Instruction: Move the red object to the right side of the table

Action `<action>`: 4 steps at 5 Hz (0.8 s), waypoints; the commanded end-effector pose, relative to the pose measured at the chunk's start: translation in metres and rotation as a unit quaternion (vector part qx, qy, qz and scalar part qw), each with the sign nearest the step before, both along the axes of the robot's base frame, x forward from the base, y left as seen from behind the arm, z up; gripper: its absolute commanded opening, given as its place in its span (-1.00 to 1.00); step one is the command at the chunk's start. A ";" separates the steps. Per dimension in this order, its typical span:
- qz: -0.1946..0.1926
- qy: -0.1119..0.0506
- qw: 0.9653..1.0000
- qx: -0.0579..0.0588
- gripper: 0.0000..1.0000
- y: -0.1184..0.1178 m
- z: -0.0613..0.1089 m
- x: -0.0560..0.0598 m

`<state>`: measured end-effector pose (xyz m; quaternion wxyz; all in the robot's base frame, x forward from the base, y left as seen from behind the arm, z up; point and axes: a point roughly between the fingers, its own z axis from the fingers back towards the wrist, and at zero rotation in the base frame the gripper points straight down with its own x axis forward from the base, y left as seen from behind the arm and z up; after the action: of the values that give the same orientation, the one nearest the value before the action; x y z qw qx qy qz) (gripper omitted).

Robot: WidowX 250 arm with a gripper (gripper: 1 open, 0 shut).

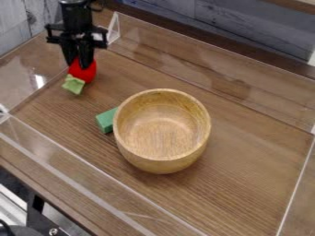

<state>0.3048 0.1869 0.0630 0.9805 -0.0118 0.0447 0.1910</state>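
We see the table (246, 111), wood-grain with low clear walls, then the wooden bowl (163, 129) mid-table, then a flat green piece (107, 119) touching its left side. Far left: gripper (80, 61), pointing down, jaws pinched on the red object (81, 68), its small green leafy top attached to it. We judge the grasp done; next lift clear before carrying right. Route behind the bowl looks open; keep off the back wall and bowl rim. Right side has bare room.
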 end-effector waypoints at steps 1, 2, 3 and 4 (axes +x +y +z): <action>-0.013 -0.054 0.998 0.021 -1.00 -0.020 0.050 0.009; -0.042 -0.063 0.997 0.016 -1.00 -0.056 0.061 0.017; -0.065 -0.061 0.996 0.011 -1.00 -0.102 0.063 0.027; -0.098 -0.060 0.993 0.004 -1.00 -0.152 0.064 0.037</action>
<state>0.3369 0.0355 0.0974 0.9950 -0.0164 0.0317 0.0929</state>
